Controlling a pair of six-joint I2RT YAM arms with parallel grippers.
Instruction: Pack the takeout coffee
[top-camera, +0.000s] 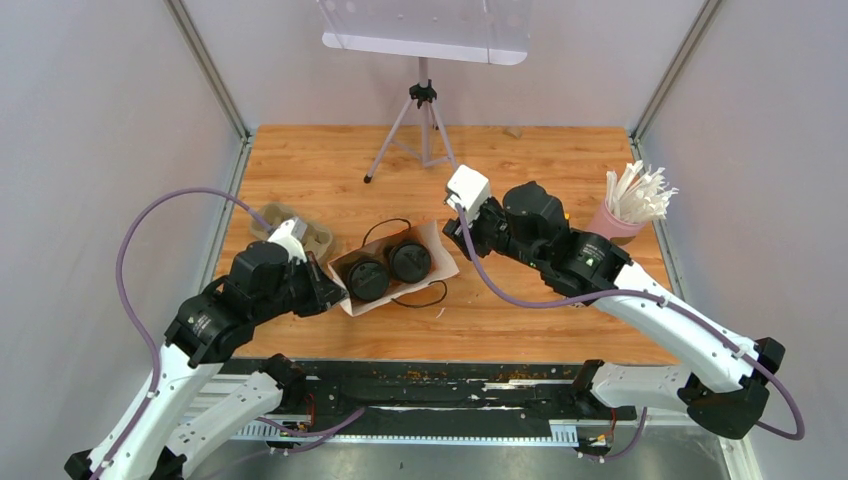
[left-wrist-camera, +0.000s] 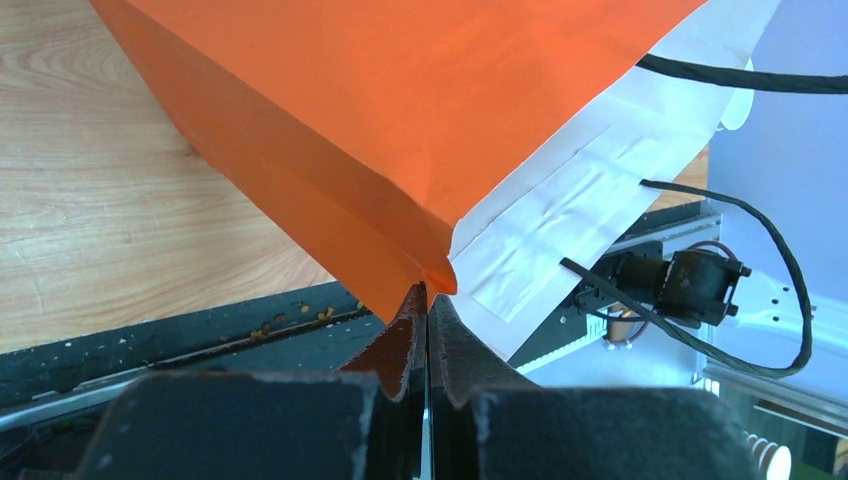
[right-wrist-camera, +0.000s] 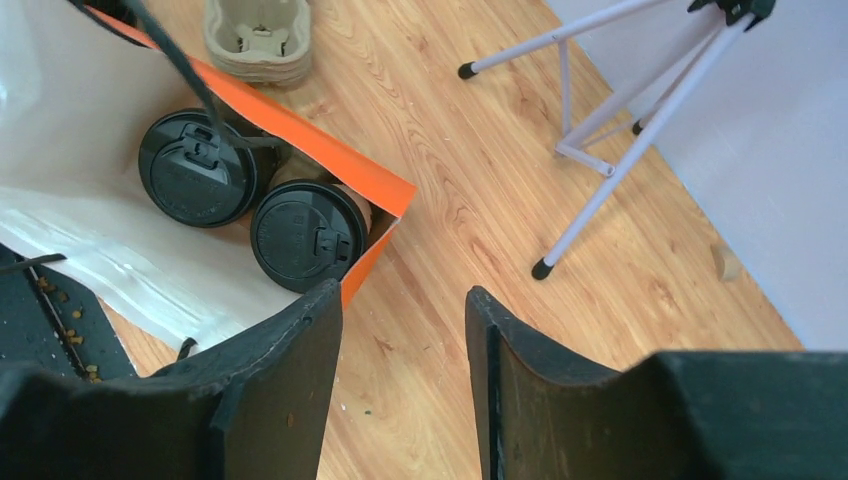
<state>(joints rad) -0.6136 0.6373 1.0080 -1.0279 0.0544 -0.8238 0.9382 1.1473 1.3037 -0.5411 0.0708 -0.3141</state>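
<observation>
1. Two cups of the takeout coffee (right-wrist-camera: 195, 168) are standing just beside each other inside the orange paper bag (right-wrist-camera: 330, 165), black lids facing up.
2. The orange paper bag is resting on the table (top-camera: 520, 320) with its mouth open and its white lining showing.
3. The left gripper (left-wrist-camera: 427, 300) is pinching a folded corner of the bag, its jaws pressed together on the paper.
4. The right gripper (right-wrist-camera: 400, 300) is hovering over the table beside the bag's mouth, its jaws standing apart with nothing between them. Whether its nearer finger is touching the bag cannot be told.
5. The brown pulp cup tray (top-camera: 300, 232) is lying just beyond the bag.
6. The pink cup (top-camera: 620, 218) of white straws (top-camera: 640, 190) is standing well apart, at the right edge.
</observation>
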